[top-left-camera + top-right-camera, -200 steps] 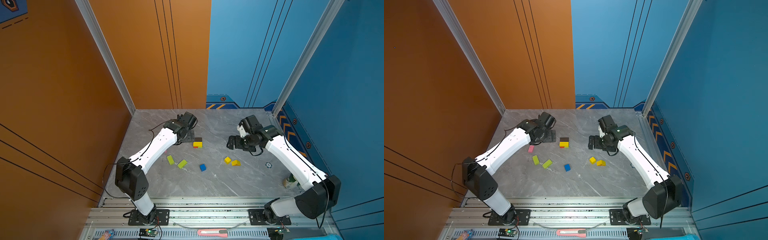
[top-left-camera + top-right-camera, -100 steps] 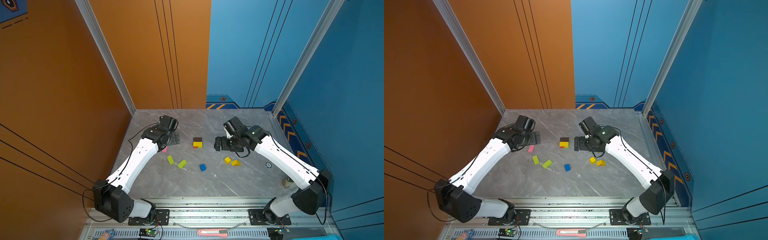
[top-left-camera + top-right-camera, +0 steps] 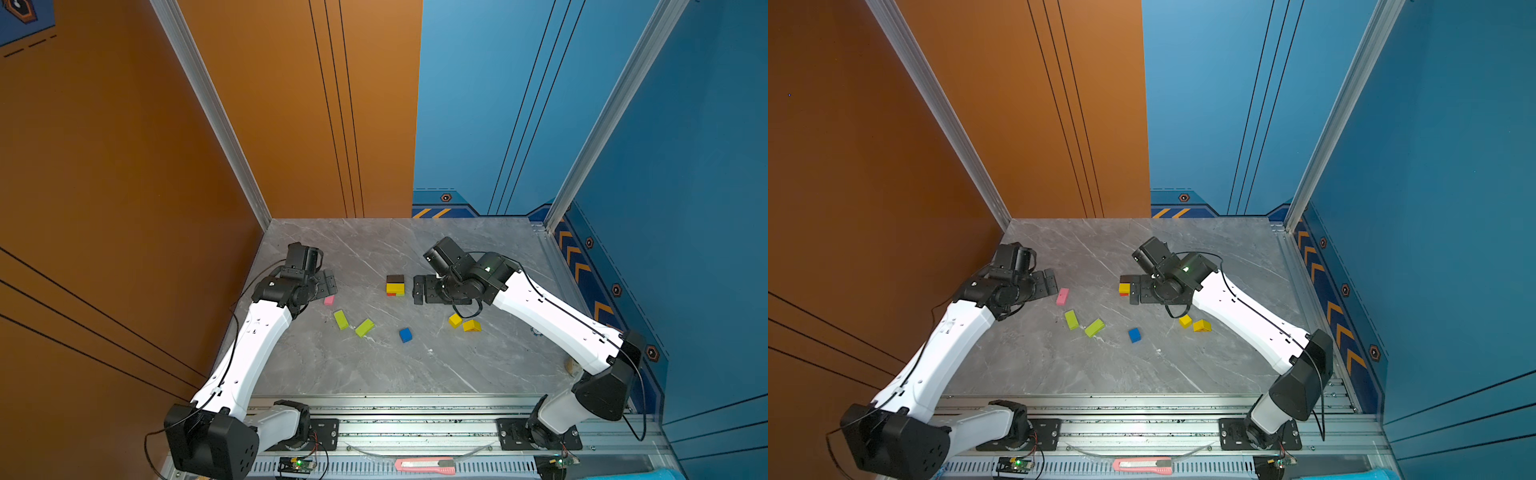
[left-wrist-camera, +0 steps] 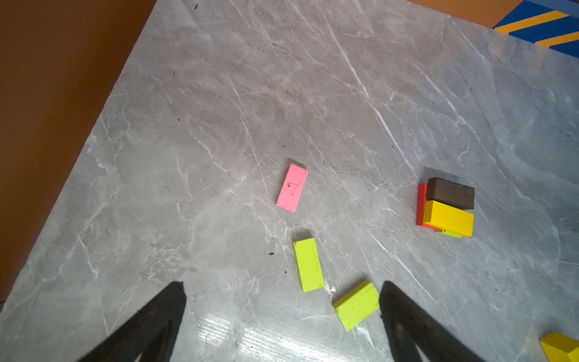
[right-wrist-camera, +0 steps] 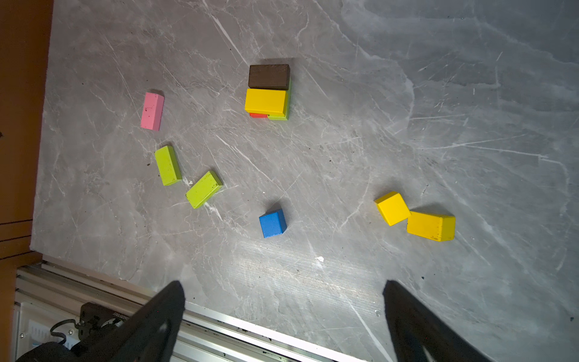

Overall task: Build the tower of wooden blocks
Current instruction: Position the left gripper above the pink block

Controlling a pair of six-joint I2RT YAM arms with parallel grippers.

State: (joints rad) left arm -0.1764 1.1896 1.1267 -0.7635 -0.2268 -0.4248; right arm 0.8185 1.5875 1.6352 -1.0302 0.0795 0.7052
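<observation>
Now we see our left gripper (image 3: pixel 329 283), fingers (image 4: pixel 150 326) apart, near the pink block (image 3: pixel 329 299), and our right gripper (image 3: pixel 417 289), fingers (image 5: pixel 416 326) apart, beside the tower (image 3: pixel 395 285).

The left gripper (image 3: pixel 329 282) swings left and nearer, away from the half-built tower (image 3: pixel 395 285), and now hangs just beyond the pink block (image 3: pixel 328 300). Its elbow drops toward the near-left corner. The right gripper (image 3: pixel 417 290) slides left and ends just right of the tower.
</observation>
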